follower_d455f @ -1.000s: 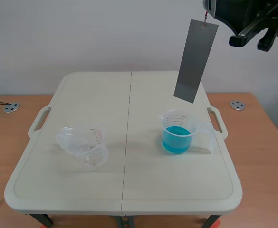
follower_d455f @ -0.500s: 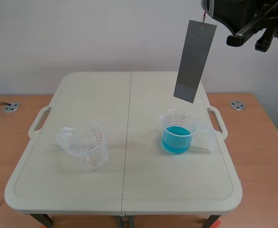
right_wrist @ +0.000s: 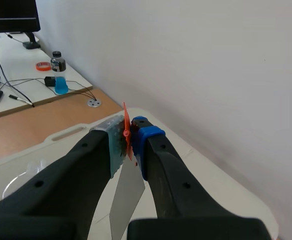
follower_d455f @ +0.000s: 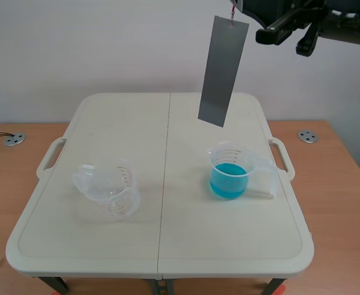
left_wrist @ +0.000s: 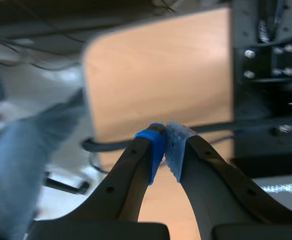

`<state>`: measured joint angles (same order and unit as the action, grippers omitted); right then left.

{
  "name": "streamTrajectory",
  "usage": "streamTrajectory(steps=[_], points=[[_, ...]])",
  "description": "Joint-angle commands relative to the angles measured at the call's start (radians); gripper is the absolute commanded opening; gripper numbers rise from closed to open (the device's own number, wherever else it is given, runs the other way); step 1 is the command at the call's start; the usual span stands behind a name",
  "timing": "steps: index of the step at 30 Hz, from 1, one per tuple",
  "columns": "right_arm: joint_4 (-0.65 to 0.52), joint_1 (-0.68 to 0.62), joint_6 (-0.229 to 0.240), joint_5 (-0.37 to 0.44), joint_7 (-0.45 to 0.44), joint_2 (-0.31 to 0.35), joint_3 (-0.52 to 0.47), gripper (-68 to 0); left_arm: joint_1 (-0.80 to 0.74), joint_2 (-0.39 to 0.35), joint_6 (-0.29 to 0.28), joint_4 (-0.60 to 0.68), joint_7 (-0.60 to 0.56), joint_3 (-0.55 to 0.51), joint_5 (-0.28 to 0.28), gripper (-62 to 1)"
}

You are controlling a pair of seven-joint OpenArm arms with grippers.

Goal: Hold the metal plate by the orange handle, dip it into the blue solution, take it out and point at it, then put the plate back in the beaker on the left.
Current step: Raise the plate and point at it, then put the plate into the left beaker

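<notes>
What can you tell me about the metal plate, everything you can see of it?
The metal plate is a long, thin, flat grey strip, dull and plain. A small orange handle at its upper end is pinched between the fingers of the right gripper. It hangs high in the air, slightly tilted, its lower end above the table and clear of the beaker of blue liquid. Nothing else touches it.

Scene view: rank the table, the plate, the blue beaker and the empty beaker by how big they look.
1. Table, by far the largest.
2. Plate, though it hangs raised, so nearness to the camera may flatter it.
3. Blue beaker and empty beaker: they look alike, so no ranking.
</notes>
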<state>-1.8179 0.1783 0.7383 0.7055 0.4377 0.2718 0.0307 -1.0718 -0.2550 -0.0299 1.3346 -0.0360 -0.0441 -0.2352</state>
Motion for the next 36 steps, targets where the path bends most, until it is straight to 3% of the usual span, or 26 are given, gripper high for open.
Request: streamTrajectory(steps=[1, 14, 36], points=[[-0.016, 0.031, 0.007, 0.013, -0.008, -0.009, 0.012, -66.2, -0.009, -0.006, -0.011, 0.007, -0.014, 0.0, -0.003, -57.5], [-0.015, 0.077, 0.007, -0.06, 0.053, -0.149, 0.127, -66.2, -0.005, -0.003, -0.018, -0.008, -0.008, 0.0, -0.004, -57.5], [0.047, 0.108, 0.007, -0.235, 0.05, -0.346, 0.29, -66.2, -0.005, -0.003, -0.018, -0.008, 0.01, 0.0, -0.004, -57.5]])
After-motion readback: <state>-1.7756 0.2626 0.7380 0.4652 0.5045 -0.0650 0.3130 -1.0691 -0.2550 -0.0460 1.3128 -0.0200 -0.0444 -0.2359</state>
